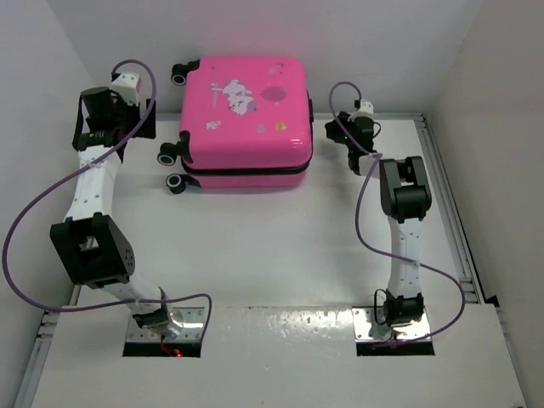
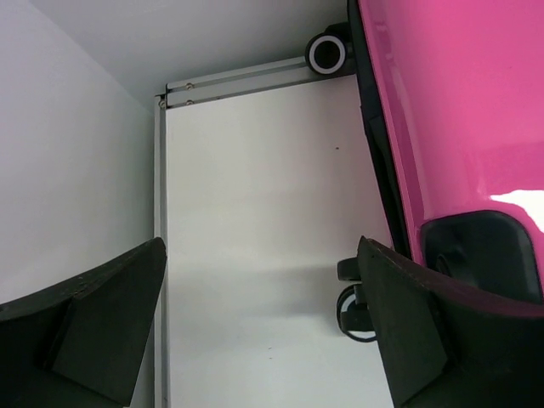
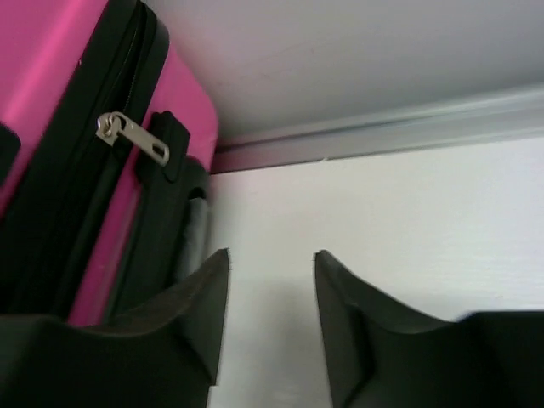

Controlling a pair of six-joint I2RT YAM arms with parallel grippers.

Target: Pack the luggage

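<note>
The luggage (image 1: 246,110) is a hot-pink hard-shell suitcase lying flat and zipped shut at the back of the table, its white cartoon print facing up. My left gripper (image 1: 127,132) hangs just left of it, jaws wide open and empty. The left wrist view shows the gripper (image 2: 263,246) over bare table, the pink shell (image 2: 459,110) on its right and a black wheel (image 2: 357,310) by the right finger. My right gripper (image 1: 334,127) sits beside the suitcase's right side. In the right wrist view the gripper (image 3: 272,259) is open and empty, with the silver zipper pull (image 3: 132,138) up left.
White walls close in the table on the left, back and right. A metal rail (image 2: 161,212) runs along the left edge, and another rail (image 3: 382,127) lies ahead of the right gripper. Purple cables loop off both arms. Another wheel (image 2: 327,53) sits near the back rail.
</note>
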